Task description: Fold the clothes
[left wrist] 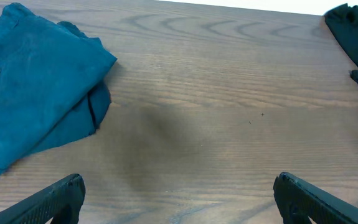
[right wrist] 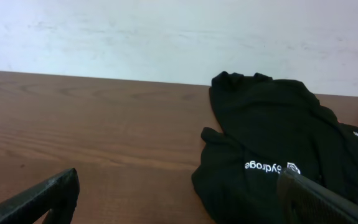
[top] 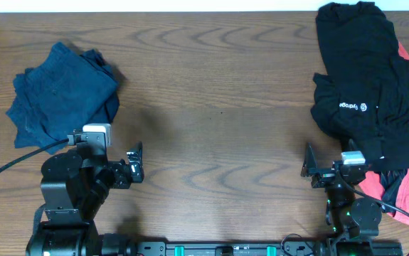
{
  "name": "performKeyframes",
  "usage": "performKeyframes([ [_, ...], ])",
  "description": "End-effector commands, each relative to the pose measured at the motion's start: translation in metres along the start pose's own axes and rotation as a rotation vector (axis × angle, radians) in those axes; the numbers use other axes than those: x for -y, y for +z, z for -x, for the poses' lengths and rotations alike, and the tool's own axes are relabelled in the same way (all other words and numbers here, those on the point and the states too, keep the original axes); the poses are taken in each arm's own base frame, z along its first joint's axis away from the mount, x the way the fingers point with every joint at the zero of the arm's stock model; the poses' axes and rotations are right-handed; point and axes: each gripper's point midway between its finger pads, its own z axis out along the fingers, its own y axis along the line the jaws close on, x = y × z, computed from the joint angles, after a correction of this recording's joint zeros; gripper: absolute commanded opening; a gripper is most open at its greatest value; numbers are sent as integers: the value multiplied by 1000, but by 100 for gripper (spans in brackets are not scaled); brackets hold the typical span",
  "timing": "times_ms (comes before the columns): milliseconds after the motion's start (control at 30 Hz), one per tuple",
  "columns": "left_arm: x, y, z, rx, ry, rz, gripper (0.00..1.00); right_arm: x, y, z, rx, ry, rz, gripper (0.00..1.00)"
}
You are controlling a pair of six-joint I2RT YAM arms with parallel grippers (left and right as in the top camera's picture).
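A dark blue garment (top: 62, 89) lies folded in a rough bundle at the far left; it also shows in the left wrist view (left wrist: 35, 87). A crumpled pile of black clothes (top: 368, 78) with a small white print lies at the far right, and shows in the right wrist view (right wrist: 272, 143). My left gripper (top: 136, 163) is open and empty over bare wood, just in front of and right of the blue bundle (left wrist: 179, 186). My right gripper (top: 309, 169) is open and empty, just left of the black pile's near edge (right wrist: 179, 186).
A red garment (top: 407, 192) sticks out from under the black pile at the right edge. The wooden table (top: 218, 107) ends at a white wall at the back. A black cable (top: 5, 171) runs along the front left.
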Motion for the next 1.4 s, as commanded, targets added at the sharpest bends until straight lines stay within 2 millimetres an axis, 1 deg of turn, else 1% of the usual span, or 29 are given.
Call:
performKeyframes([
  [0, -2, 0, 0, 1, 21, 12, 98, -1, 0, 0, 2, -20, 4, 99],
  [133, -2, -1, 0, 5, 23, 12, 98, -1, 0, 0, 2, -20, 4, 99],
  [167, -7, -3, -1, 6, 51, 42, 98, -1, 0, 0, 2, -20, 4, 99],
  [233, -13, -7, -6, 1, 63, 78, 98, -1, 0, 0, 2, -20, 4, 99],
  [300, -14, -12, -10, 13, 63, 87, 98, -1, 0, 0, 2, -20, 4, 99],
  [367, -15, -13, -18, 26, 65, 89, 98, -1, 0, 0, 2, -20, 4, 99],
  [433, -17, -11, -29, 38, 67, 88, 98, -1, 0, 0, 2, -20, 4, 99],
  [533, -20, -1, -48, 69, 71, 87, 98, -1, 0, 0, 2, -20, 4, 99],
  [633, -24, 11, -58, 133, 75, 90, 98, -1, 0, 0, 2, -20, 4, 99],
  [833, -28, 30, -57, 307, 98, 82, 98, -1, 0, 0, 2, -20, 4, 99],
  [1067, -30, 47, -44, 507, 125, 71, 98, -1, 0, 0, 2, -20, 4, 99],
  [1167, -31, 50, -39, 587, 137, 67, 98, -1, 0, 0, 2, -20, 4, 99],
  [1300, -32, 51, -39, 596, 142, 77, 98, -1, 0, 0, 2, -20, 4, 99],
  [1367, -33, 55, -44, 570, 142, 77, 98, -1, 0, 0, 2, -20, 4, 99],
])
